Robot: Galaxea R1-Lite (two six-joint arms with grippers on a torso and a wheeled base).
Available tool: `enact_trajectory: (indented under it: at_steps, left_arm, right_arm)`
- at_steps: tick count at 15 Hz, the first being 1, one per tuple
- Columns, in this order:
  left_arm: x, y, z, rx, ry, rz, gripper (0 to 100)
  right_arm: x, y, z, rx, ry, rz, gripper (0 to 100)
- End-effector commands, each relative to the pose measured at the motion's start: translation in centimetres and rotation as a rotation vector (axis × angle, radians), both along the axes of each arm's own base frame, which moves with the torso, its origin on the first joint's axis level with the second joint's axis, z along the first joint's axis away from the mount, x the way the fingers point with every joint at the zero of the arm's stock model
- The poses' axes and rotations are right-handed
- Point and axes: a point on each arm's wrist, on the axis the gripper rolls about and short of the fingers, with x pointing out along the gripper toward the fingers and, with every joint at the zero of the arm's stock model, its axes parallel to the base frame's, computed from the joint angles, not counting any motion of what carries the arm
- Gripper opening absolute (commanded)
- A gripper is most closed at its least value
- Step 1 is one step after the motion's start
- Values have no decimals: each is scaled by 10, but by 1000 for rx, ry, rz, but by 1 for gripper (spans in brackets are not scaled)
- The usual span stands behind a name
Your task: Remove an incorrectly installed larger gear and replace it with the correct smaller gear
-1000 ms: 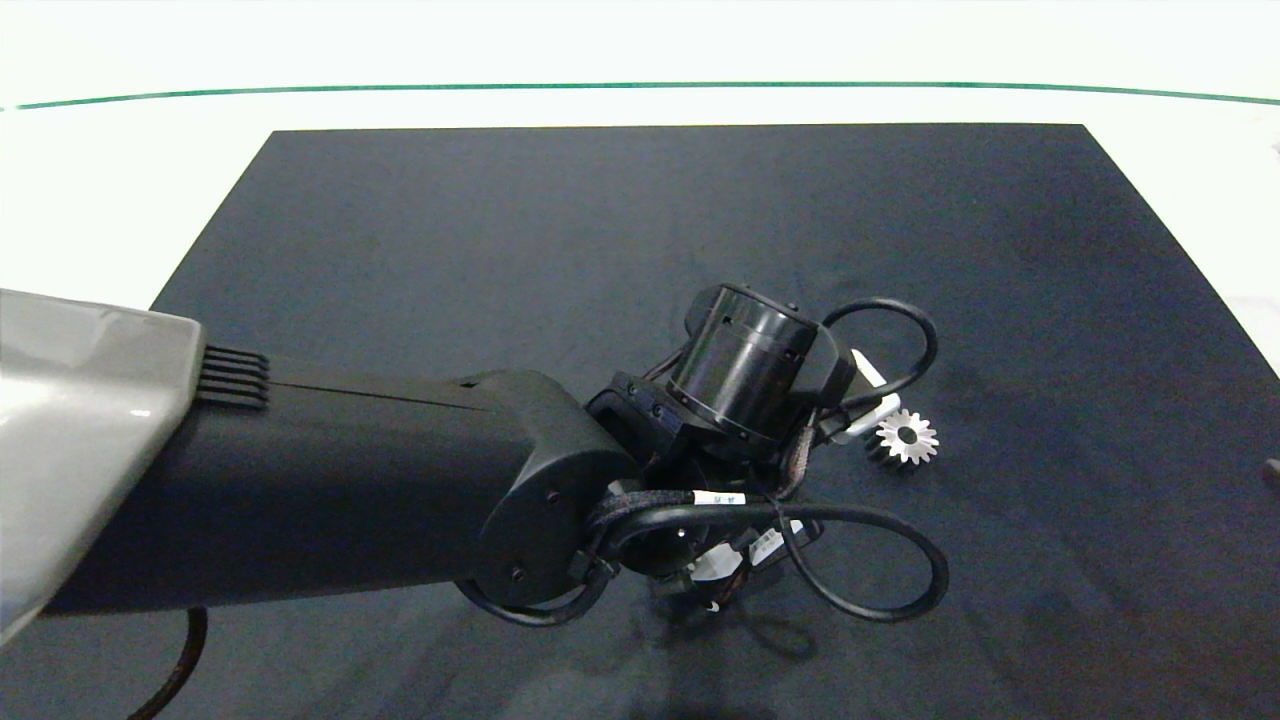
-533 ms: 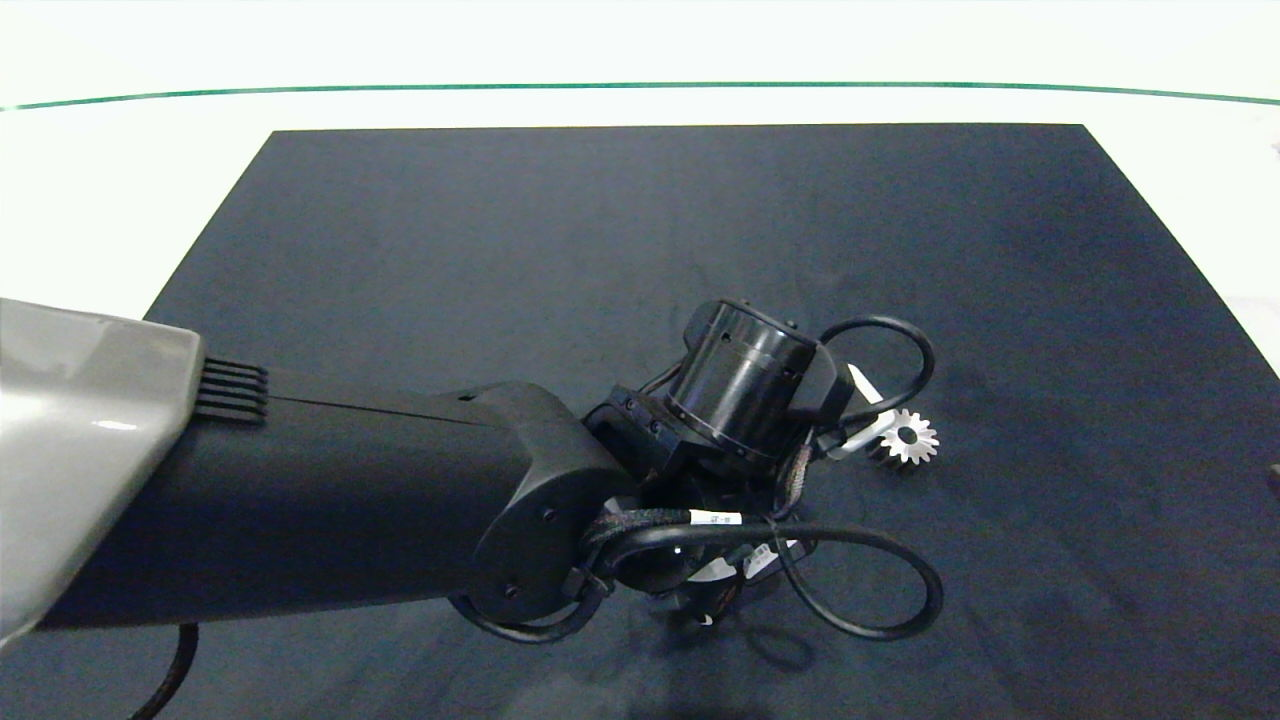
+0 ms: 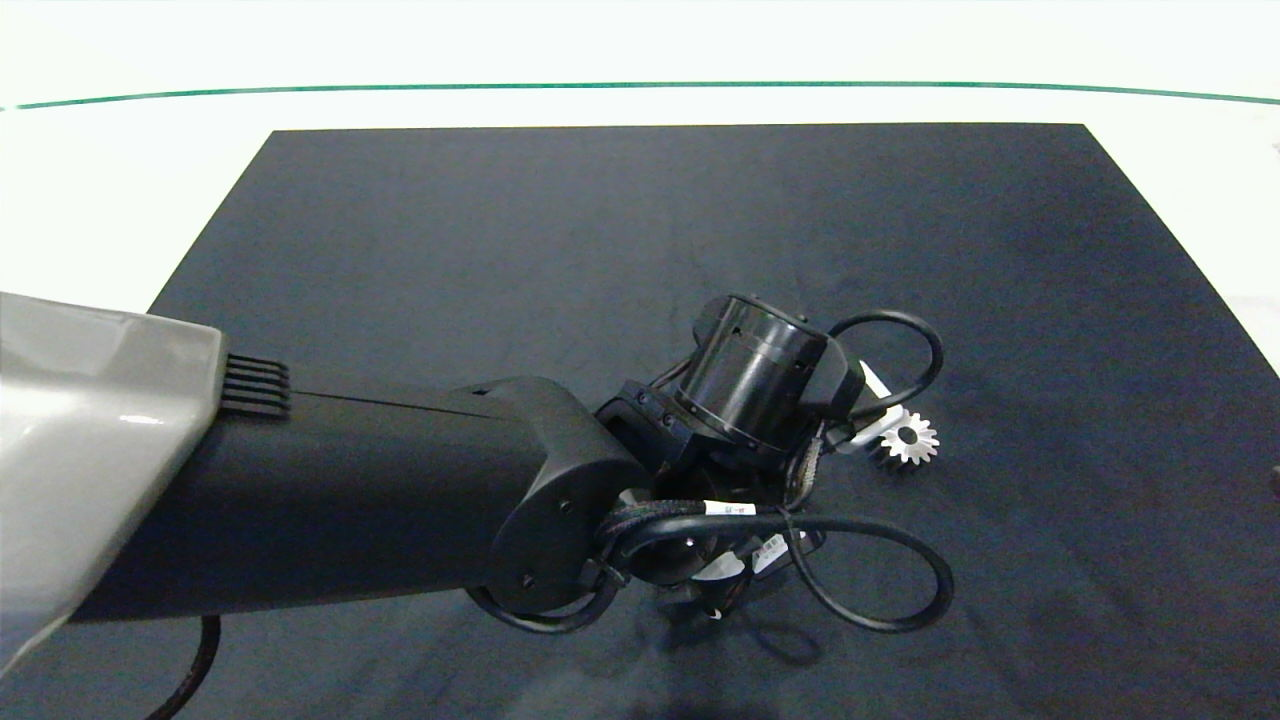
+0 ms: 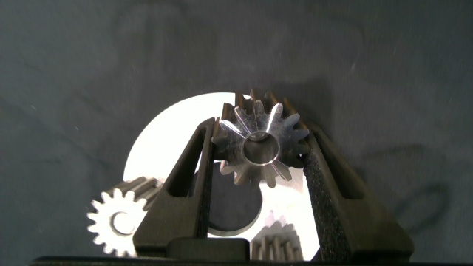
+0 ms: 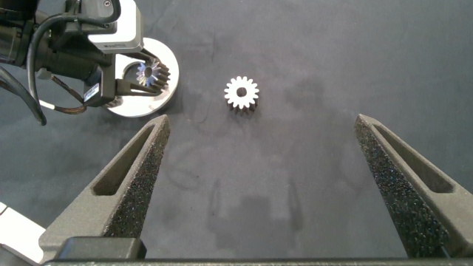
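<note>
Left tool (image 4: 259, 148) clamps the smaller gear (image 4: 260, 146) between its fingers.

- Head cam: high above, looks down on dark mat (image 3: 640, 230); left arm (image 3: 350, 500) fills foreground.
- L wrist cam: v. close, faces down onto white disc (image 4: 159, 144).
- R wrist cam: further back, steep angle; shares that disc (image 5: 126, 111) w/ L wrist, loose gear (image 5: 242, 93) w/ head cam (image 3: 909, 439).
</note>
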Motion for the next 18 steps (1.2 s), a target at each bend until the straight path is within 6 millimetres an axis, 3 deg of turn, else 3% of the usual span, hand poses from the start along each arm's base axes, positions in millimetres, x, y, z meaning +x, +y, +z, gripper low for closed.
enact_trajectory:
  at_steps: [1, 18]
  left_arm:
    - [0, -1, 1, 0, -4, 0, 22]
    - [-3, -12, -11, 38, 5, -5, 22]
  right_arm:
    - [0, 0, 0, -2, 2, 1, 100]
    - [-1, 0, 0, 5, 0, 0, 100]
